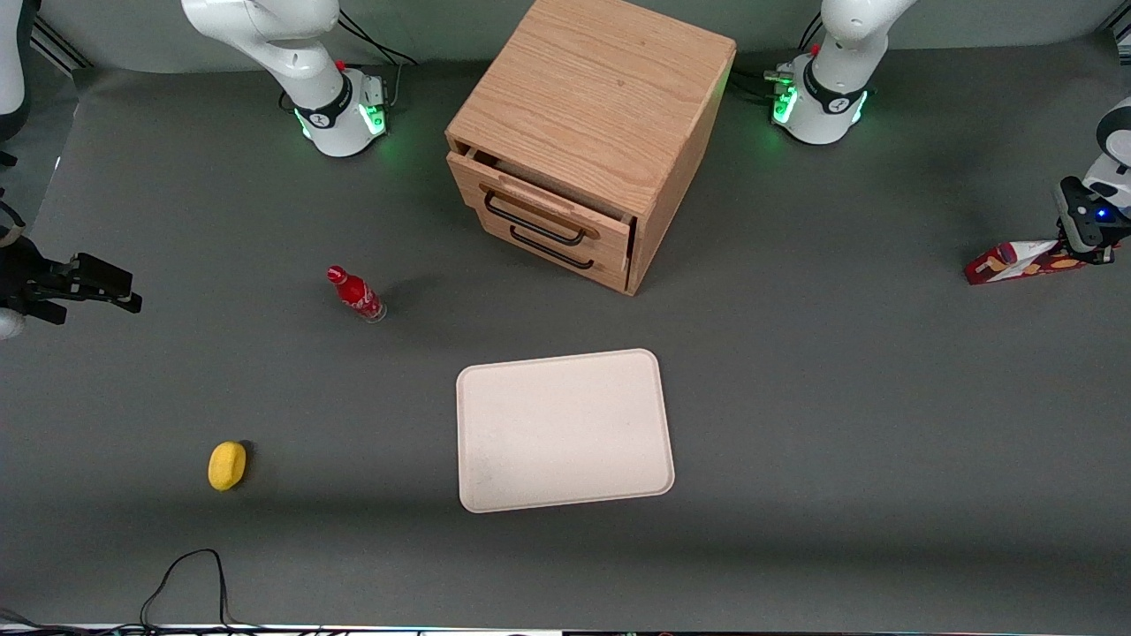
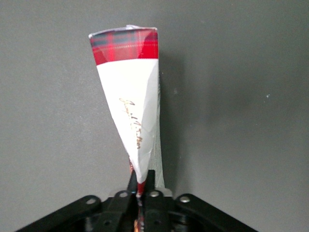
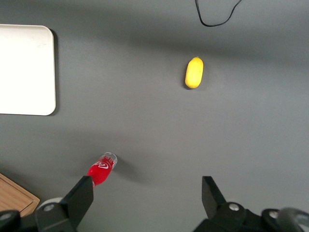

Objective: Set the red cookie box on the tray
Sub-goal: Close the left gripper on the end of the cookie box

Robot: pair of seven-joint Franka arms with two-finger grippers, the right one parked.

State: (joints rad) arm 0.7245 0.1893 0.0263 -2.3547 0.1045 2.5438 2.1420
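The gripper [image 1: 1089, 249] is way out at the working arm's end of the table, at about 3 o'clock from the wooden drawer cabinet [image 1: 588, 141]. Its two fingers [image 2: 149, 186] are squeezed close together on one end of the red cookie box [image 1: 1016, 261], so it is holding the box. In the wrist view the box [image 2: 133, 101] reaches away from the gripper [image 2: 141, 186], with a big white patch and a red checked band at its other end. The box looks tipped, and I cannot tell if its low end touches the gray table [image 1: 839, 397]. The tray [image 1: 564, 430] lies flat near the middle of the table, at about 6 o'clock from the cabinet, well apart from the box, with nothing on it. A small red bottle [image 1: 355, 293] stands at about 10 o'clock from the tray. A yellow lemon [image 1: 227, 465] lies at about 9 o'clock from the tray, toward the parked arm's end.
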